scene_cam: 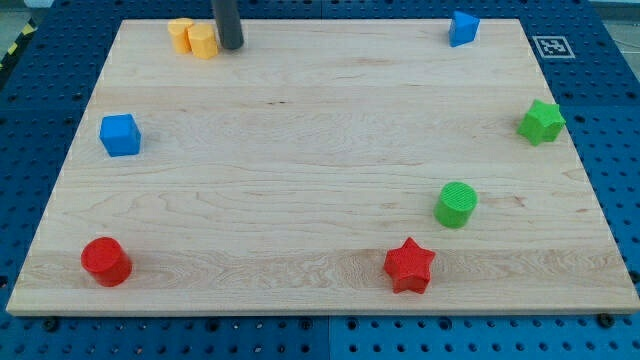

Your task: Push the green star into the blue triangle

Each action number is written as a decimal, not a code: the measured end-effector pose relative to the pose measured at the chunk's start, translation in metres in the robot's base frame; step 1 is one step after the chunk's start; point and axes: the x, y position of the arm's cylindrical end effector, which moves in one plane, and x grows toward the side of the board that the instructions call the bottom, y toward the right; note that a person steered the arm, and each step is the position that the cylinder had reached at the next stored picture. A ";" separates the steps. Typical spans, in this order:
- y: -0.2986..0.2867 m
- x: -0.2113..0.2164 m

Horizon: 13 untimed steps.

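My tip (231,46) stood at the table's (300,150) top edge, just beside the yellow blocks (193,38); no pincer showed. The green star (541,122) lay near the view's right edge, well apart from my tip, below the blue triangle (463,28) in the top right corner.

Bright, even light falls from overhead on the pale wooden board (300,160), with no glare and only small soft shadows hugging each block. My tip (231,46), the dark rod's lower end, casts a faint shadow just beneath itself. Focus is sharp throughout; the board's edges run straight, without visible bending at the view's borders.
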 end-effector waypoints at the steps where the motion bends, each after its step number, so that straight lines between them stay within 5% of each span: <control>1: 0.019 0.013; 3: 0.095 0.098; 8: 0.370 0.220; 9: 0.405 0.221; 13: 0.390 0.146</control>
